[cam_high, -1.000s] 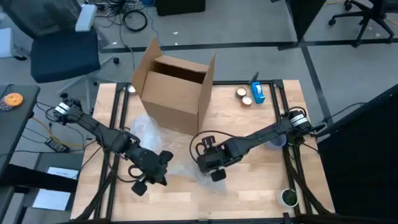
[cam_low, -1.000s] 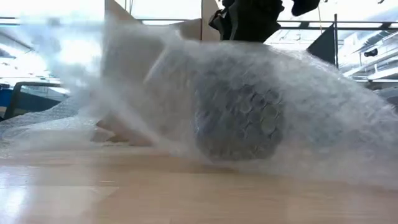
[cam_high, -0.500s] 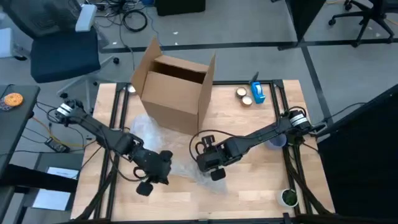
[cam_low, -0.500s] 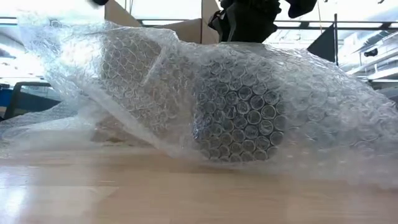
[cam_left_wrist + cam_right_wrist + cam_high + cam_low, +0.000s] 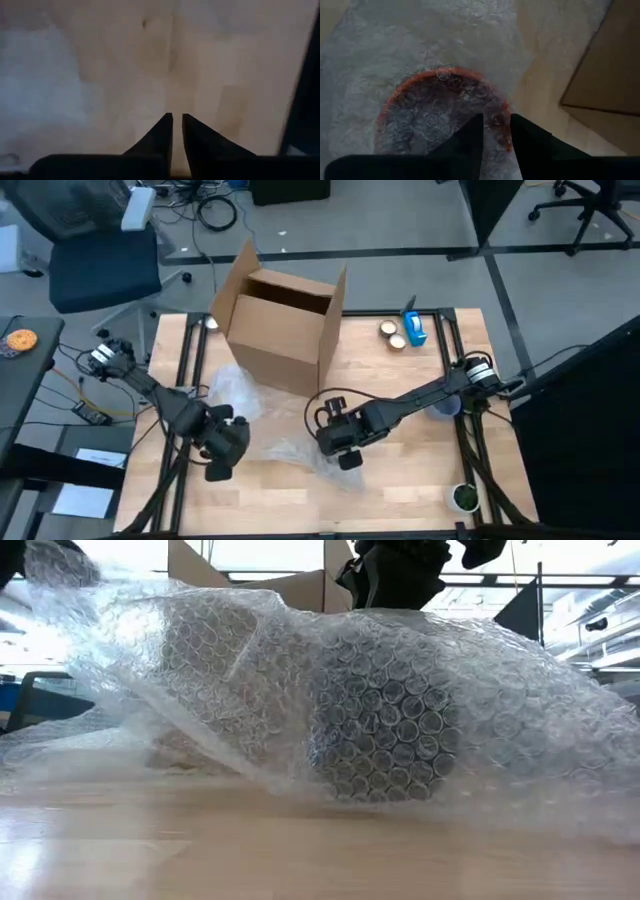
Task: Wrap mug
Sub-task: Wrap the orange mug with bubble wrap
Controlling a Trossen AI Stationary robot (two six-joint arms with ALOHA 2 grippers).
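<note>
Mug point(image 5: 442, 112) under bubble wrap point(image 5: 400, 690) directly below right fingers point(image 5: 470, 137), slightly apart; left fingers point(image 5: 162, 132) nearly together.

The table point(image 5: 420, 480) is pale wood, laid in narrow butcher-block strips, smooth with a soft sheen in the low view. The bubble wrap point(image 5: 380, 710) is clear plastic film, its round air cells glossy and catching light, crumpled into loose folds. Through it the mug point(image 5: 440, 115) shows dark with an orange-red rim; its finish cannot be judged under the film. The box point(image 5: 282, 320) is plain brown cardboard, matt, with raw-cut flap edges. The fingers point(image 5: 470, 145) of the right gripper point(image 5: 496, 131) look like matt black plastic, as do those of the left gripper point(image 5: 177, 131).
</note>
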